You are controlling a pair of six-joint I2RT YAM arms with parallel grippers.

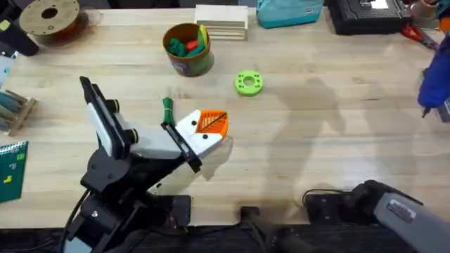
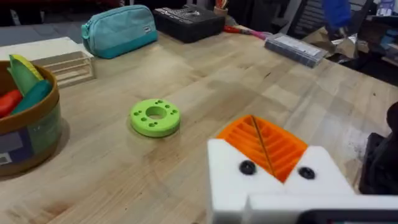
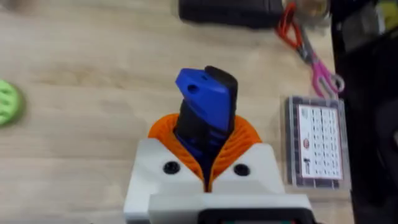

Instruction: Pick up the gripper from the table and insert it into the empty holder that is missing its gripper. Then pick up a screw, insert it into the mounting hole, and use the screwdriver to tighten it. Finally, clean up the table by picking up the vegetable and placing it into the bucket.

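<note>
My left gripper (image 1: 211, 124) (image 2: 262, 144) hovers low over the middle of the table, shut with its two orange ribbed tips pressed together and nothing between them. Both of its white holder bases (image 2: 224, 180) carry a tip and a black screw head (image 2: 247, 167). A loose gripper piece is out of view. The dark-green vegetable (image 1: 167, 109) lies just left of that gripper. The bucket (image 1: 194, 65) (image 2: 31, 134) stands behind it with toy pieces inside. My right gripper (image 3: 205, 134) is shut on the blue screwdriver (image 3: 205, 93) (image 1: 434, 77), raised at the table's right side.
A flat green ring disc (image 1: 248, 83) (image 2: 155, 117) lies right of the bucket. Along the back stand a filament spool (image 1: 49, 17), a wooden block stack (image 1: 221, 21), a teal pouch (image 1: 288, 10) and a black case (image 1: 369, 14). Scissors (image 3: 311, 59) and a clear parts box (image 3: 314, 149) lie at the right.
</note>
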